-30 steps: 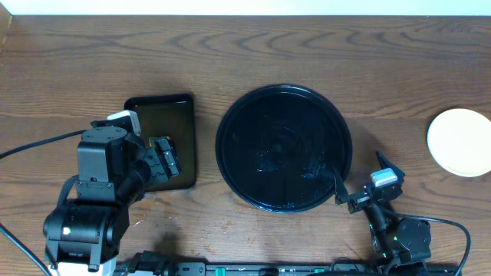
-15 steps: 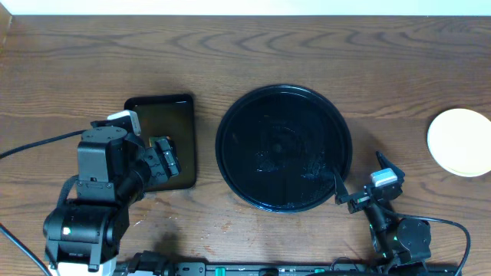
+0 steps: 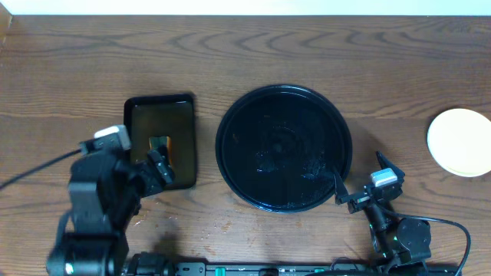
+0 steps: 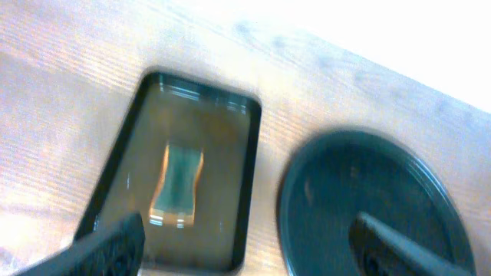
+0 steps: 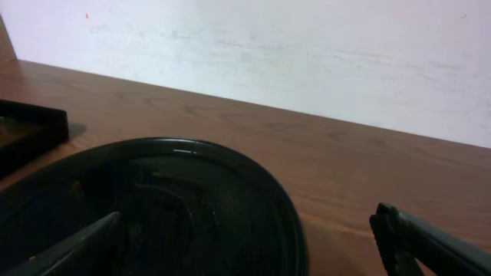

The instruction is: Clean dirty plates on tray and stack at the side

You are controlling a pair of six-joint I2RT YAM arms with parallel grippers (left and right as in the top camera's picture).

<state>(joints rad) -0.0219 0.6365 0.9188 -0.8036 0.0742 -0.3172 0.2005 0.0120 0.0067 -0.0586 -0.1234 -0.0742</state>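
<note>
Plates (image 3: 459,142) look stacked beside the bare tray (image 3: 284,146); my left hand (image 3: 163,170) and right hand (image 3: 359,184), spread empty, can't both park yet.

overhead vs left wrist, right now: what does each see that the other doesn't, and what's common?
Overhead only: the cream plate at the table's right edge, and the right gripper, open, beside the round tray.

Left wrist only: a close look at the left gripper, with its fingers spread wide.

Both: the rectangular tray with a small greenish pad in it, and the round tray with no plates on it.
</note>
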